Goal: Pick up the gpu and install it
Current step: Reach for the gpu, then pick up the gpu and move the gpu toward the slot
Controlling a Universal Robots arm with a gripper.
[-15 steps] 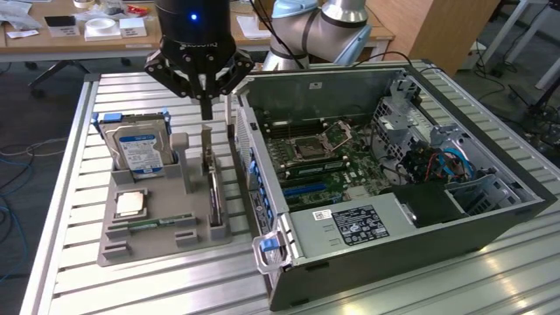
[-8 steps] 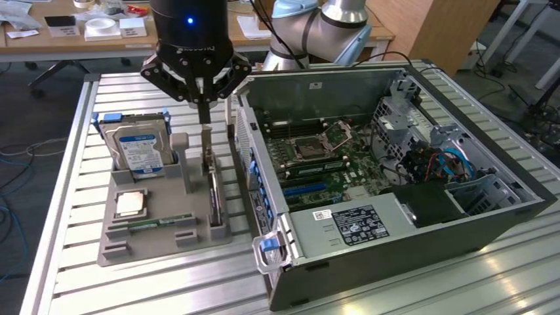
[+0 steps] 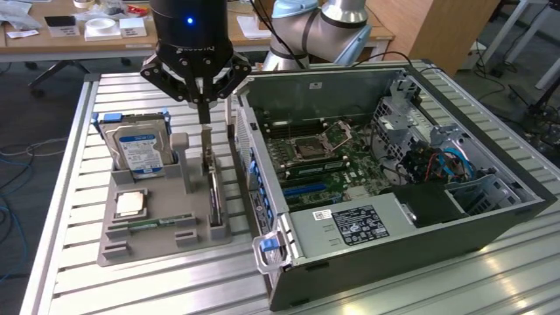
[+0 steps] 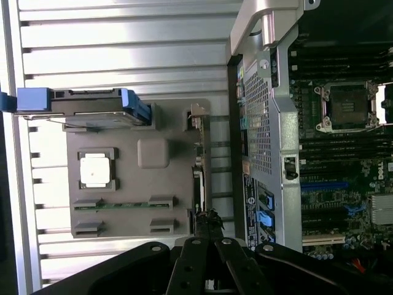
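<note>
The gpu (image 3: 212,187) is a thin dark card standing on edge in a slot of the grey holder (image 3: 162,248), with its silvery bracket (image 3: 207,141) at the far end. My gripper (image 3: 203,118) hangs straight above the card's nearer part, fingers pressed together and nothing between them. Whether the tips touch the card I cannot tell. In the wrist view the gpu (image 4: 198,178) appears edge-on beside the case wall, with the shut fingertips (image 4: 206,220) over one end of it.
The open computer case (image 3: 376,226) lies right of the holder in the exterior view, its motherboard (image 3: 324,157) and blue slot (image 4: 322,184) exposed. The holder also carries a blue-labelled hard drive (image 3: 140,149), a processor (image 3: 131,203) and a green memory stick (image 3: 153,223). Everything rests on a slatted metal table (image 3: 70,282).
</note>
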